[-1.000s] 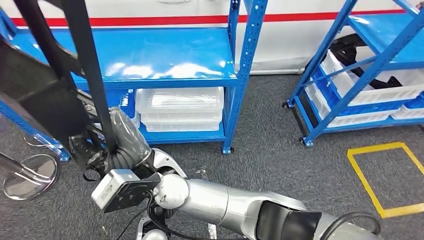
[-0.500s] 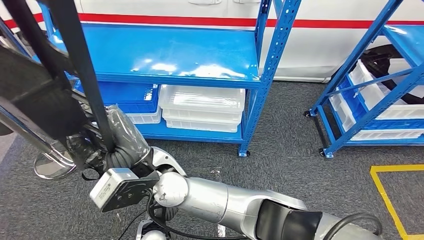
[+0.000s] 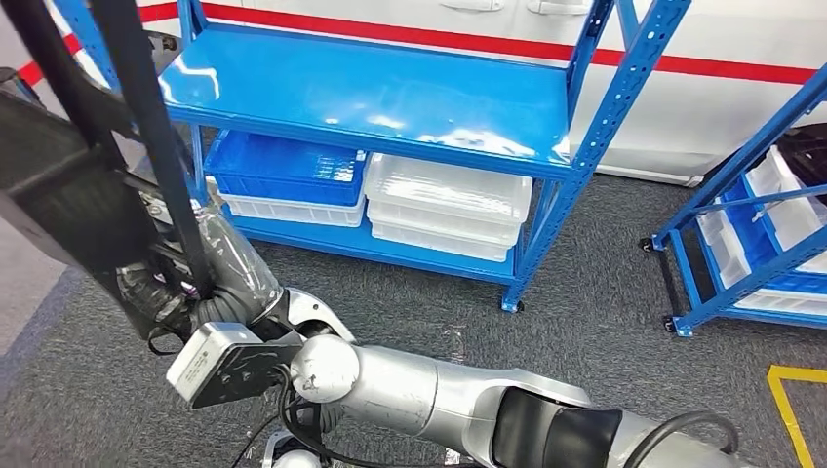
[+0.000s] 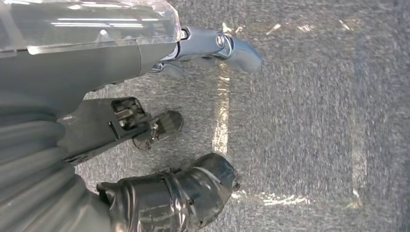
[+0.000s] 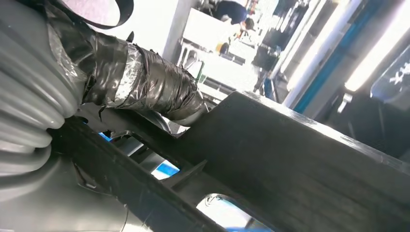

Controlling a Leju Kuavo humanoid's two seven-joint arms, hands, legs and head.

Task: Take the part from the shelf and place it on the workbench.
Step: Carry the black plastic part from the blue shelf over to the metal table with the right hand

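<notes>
Gripping: the robot's right hand [image 3: 180, 297] is clamped on a large black plastic part [image 3: 68, 185], held up at its left side, clear of the blue shelf [image 3: 390, 102].
Changed: the whole view has swung since a second ago; shelf and bins [image 3: 444, 200] slid rightward, so the robot is turning, not the racks.
Meaning: pickup looks done; carry under way, no desk seen.
Left hand [image 4: 159, 193]: hangs over carpet, apparently holding nothing.
Writing: none legible.

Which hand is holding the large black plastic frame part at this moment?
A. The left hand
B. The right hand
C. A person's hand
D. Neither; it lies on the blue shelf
B: the right hand grips the large black plastic frame part; the left hand hangs open above grey carpet.
</notes>
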